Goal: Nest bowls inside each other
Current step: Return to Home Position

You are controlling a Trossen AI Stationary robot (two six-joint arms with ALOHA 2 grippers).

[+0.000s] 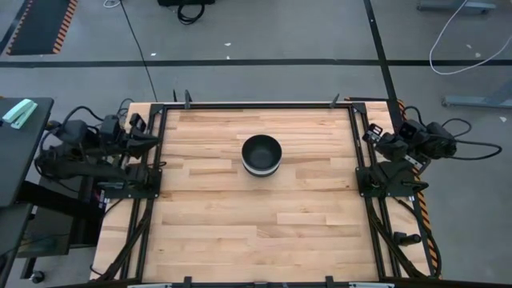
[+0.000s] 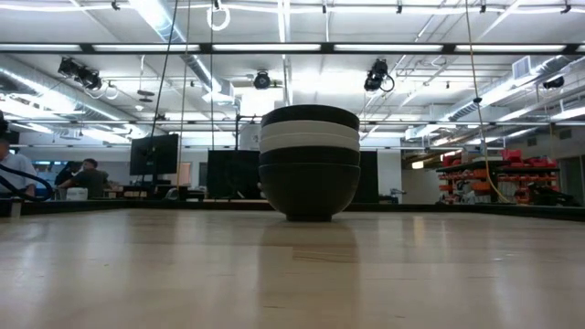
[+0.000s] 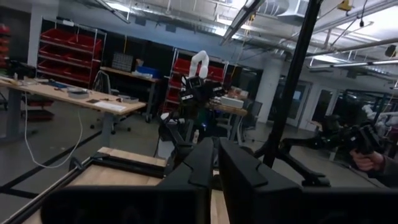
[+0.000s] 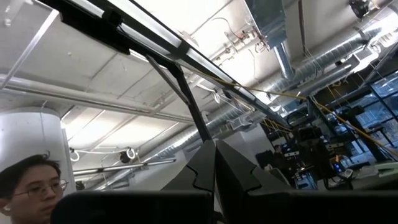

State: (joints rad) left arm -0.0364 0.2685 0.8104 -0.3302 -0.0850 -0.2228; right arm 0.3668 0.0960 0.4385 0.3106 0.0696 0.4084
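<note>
The bowls (image 1: 262, 154) sit stacked in the middle of the wooden table (image 1: 240, 232), with a black one on top. The left gripper (image 3: 214, 167) waits at the left side and the right gripper (image 4: 215, 163) at the right side. Both are closed and empty.

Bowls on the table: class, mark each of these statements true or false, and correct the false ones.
1. The bowls stand in one stack on the table. True.
2. The top bowl is white. False: it is black, with white beneath it.
3. The left arm reaches over the stack. False: it is folded at the table's left edge, the right arm at the right edge.
4. The bottom bowl is black. True.
</note>
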